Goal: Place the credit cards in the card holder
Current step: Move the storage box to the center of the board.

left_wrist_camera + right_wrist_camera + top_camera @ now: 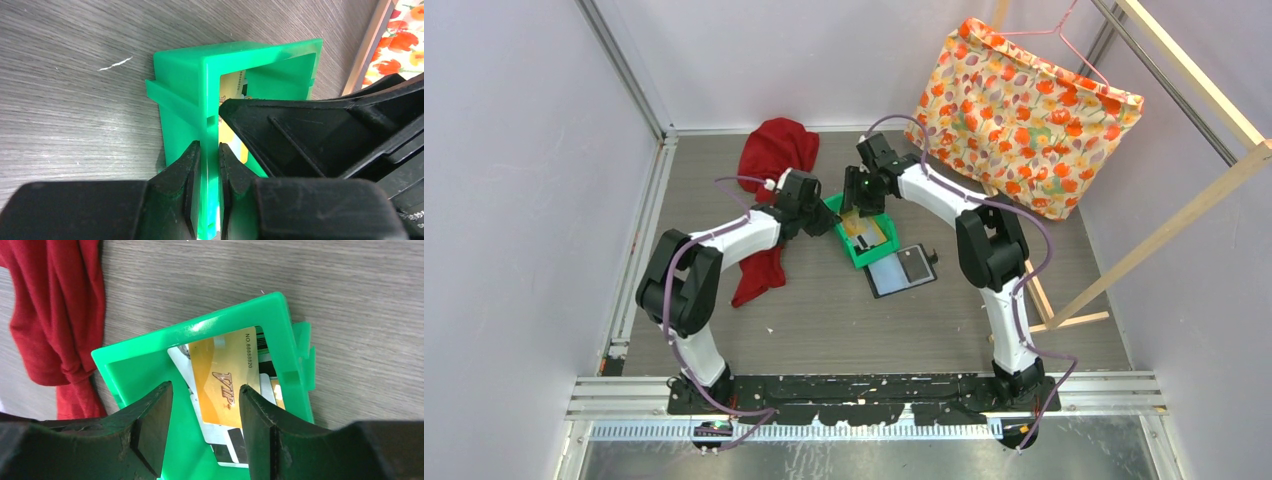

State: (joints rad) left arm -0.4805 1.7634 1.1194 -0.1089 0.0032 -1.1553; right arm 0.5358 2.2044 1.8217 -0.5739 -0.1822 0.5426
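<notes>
Resting in a loose stack on the floor of the green bin [145,357]: the credit cards [225,385], gold one uppermost, white and dark ones half hidden beneath. Hovering directly over that stack, jaws apart and straddling the gold card without touching it: the right gripper [205,395]. Pinching one wall of the bin, closed on the plastic from both sides: the left gripper [209,150]. Lying open on the table [300,280] just beside the bin: the card holder [902,268]. Likely to go wrong from here: sliding the flat gold card along the cards below instead of lifting it, for want of an exposed edge to get under; catching two cards at once, given the overlap; striking the bin rim with a fingertip on the way down, with so little room between the walls; tipping or dragging the bin through a slipping grip on so thin a wall. Also worth watching: the red cloth [65,315] close beside the bin, liable to snag an arm.
</notes>
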